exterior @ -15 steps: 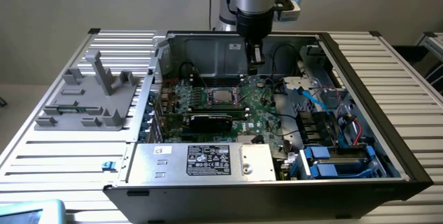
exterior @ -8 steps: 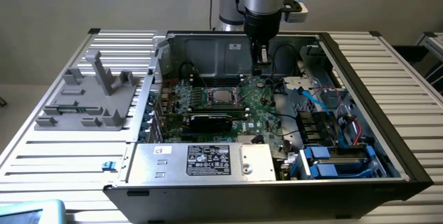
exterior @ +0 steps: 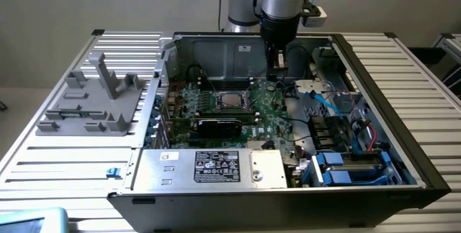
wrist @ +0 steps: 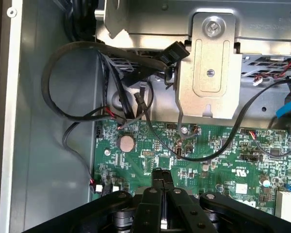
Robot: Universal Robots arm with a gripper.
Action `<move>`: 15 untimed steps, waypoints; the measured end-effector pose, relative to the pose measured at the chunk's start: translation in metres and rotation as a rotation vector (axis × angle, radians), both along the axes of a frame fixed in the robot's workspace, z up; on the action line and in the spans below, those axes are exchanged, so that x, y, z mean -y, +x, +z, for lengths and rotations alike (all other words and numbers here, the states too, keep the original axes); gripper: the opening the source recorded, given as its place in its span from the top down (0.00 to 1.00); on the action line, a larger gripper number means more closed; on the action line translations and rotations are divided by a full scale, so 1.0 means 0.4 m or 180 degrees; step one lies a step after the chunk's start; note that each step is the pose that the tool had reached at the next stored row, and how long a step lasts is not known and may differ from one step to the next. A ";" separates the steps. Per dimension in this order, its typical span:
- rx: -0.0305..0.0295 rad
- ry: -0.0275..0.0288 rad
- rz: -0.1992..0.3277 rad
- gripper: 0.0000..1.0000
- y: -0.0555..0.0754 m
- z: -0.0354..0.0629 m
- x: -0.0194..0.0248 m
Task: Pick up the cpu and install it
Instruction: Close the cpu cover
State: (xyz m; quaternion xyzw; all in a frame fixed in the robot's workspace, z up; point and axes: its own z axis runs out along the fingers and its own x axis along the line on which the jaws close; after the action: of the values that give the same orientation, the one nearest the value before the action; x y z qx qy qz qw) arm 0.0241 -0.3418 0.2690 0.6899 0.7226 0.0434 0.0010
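The cpu (exterior: 230, 100), a small dull silver square, lies flat inside the metal socket frame on the green motherboard (exterior: 263, 120) of the open computer case. My gripper (exterior: 276, 75) hangs over the back of the board, to the exterior view's right of the cpu and well apart from it. In the wrist view my gripper (wrist: 161, 178) is shut, its black fingers (wrist: 155, 194) meeting tip to tip with nothing visible between them. Below them lies the green motherboard (wrist: 223, 150).
A grey plastic fixture (exterior: 94, 101) stands left of the case. A silver labelled box (exterior: 216, 165) fills the case's front, blue drive caddies (exterior: 353, 168) its front right. A black card (exterior: 219, 126) sits before the socket. Black cables (wrist: 77, 53) and a metal bracket (wrist: 211, 73) lie beyond my fingers.
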 end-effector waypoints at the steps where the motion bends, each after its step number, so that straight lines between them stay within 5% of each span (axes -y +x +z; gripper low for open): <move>1: -0.0004 0.0000 0.0000 0.89 0.002 -0.004 0.000; 7: -0.0025 0.0001 -0.0012 0.89 0.012 -0.028 0.001; 15: -0.0112 0.0001 -0.0029 0.89 0.016 -0.052 0.002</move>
State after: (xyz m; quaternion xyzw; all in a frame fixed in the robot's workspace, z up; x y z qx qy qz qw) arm 0.0303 -0.3426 0.2484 0.6939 0.7193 0.0313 -0.0116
